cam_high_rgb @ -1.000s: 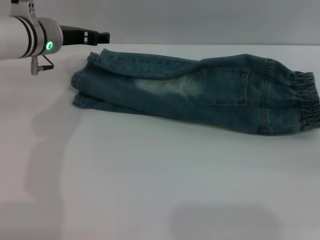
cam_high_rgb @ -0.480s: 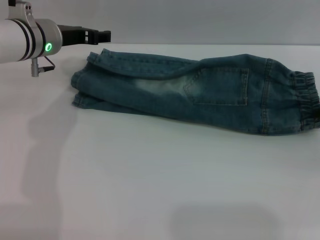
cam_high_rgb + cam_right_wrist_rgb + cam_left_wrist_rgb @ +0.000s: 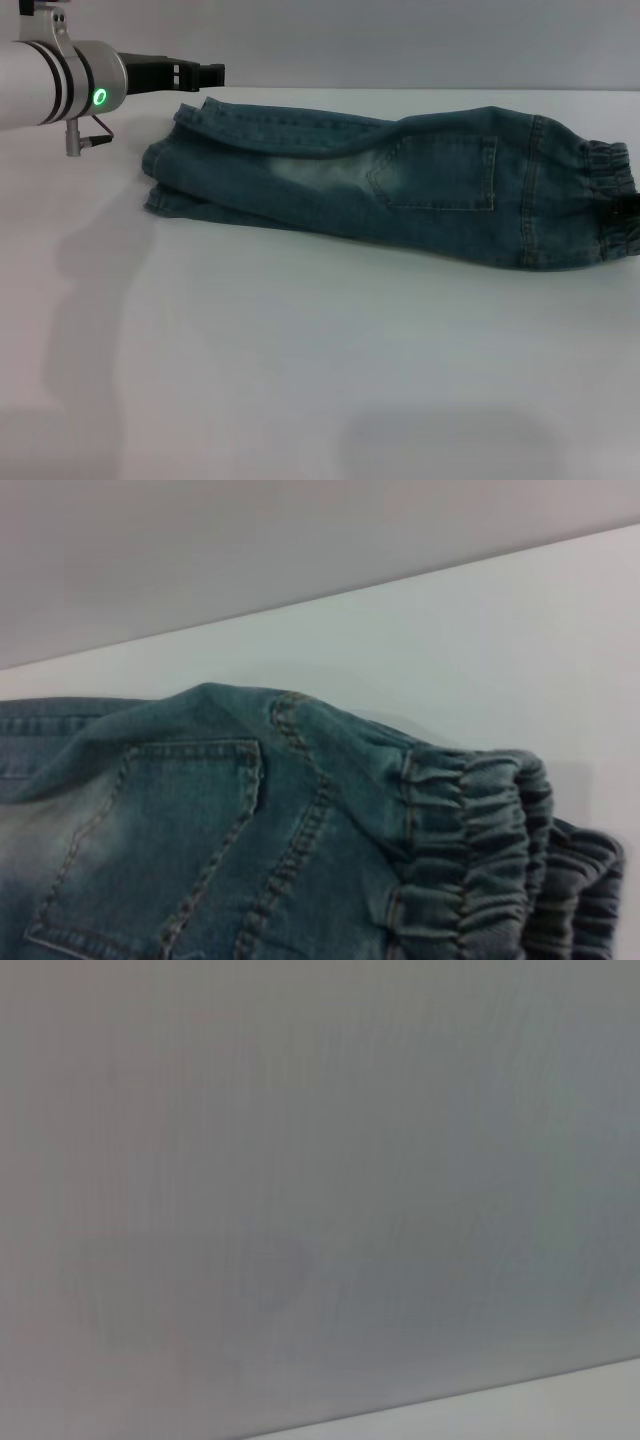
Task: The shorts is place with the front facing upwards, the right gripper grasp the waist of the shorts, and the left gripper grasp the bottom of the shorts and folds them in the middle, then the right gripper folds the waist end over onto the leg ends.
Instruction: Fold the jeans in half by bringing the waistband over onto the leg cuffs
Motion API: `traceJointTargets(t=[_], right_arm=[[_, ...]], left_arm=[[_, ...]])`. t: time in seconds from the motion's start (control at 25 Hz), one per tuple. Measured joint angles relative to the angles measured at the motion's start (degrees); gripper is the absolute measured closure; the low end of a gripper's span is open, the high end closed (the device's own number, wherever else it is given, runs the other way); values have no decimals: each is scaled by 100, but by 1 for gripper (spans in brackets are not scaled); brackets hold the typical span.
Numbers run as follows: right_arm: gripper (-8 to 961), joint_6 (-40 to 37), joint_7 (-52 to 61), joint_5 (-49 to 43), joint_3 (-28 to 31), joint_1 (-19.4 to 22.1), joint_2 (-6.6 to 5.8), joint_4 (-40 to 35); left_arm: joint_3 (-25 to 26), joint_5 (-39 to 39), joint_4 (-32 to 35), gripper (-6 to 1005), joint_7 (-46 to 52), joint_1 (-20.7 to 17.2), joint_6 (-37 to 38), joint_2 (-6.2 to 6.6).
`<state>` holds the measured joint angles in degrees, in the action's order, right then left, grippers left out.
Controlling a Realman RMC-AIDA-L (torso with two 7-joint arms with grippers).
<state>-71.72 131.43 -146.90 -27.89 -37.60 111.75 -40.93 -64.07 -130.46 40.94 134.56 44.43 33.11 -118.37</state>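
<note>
Shorts (image 3: 400, 185) lie folded lengthwise on the table (image 3: 300, 380) — left gripper (image 3: 205, 73) at ten o'clock, empty, openness unclear; waistband (image 3: 612, 200) at three o'clock awaits folding over.

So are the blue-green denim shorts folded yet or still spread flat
Folded lengthwise: the blue-green denim shorts lie as one narrow strip, layered hems at one end, gathered waistband at the other. The waist-to-hem fold is not done.

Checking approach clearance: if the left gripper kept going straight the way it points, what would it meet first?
Probably nothing: the left gripper points across, above and behind the blue-green denim shorts; depth is unclear.
</note>
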Motion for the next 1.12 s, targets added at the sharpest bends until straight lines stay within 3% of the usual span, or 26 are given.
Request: traceJointTargets(t=[0.28, 0.52, 0.6, 0.84, 1.12], right_arm=[[502, 211, -49, 12, -208, -80, 60, 137], [505, 478, -449, 283, -217, 6, 210, 184], [681, 486, -593, 496, -218, 49, 211, 212], [849, 230, -736, 812, -198, 149, 156, 162], [869, -296, -701, 819, -114, 231, 146, -321]], left_arm=[[-68, 132, -8, 155, 0, -71, -5, -2], [-144, 219, -8, 155, 0, -148, -7, 1], [-181, 221, -8, 155, 0, -156, -7, 2], [-221, 223, -7, 155, 0, -174, -7, -4], [-392, 315, 0, 156, 0, -190, -45, -4]])
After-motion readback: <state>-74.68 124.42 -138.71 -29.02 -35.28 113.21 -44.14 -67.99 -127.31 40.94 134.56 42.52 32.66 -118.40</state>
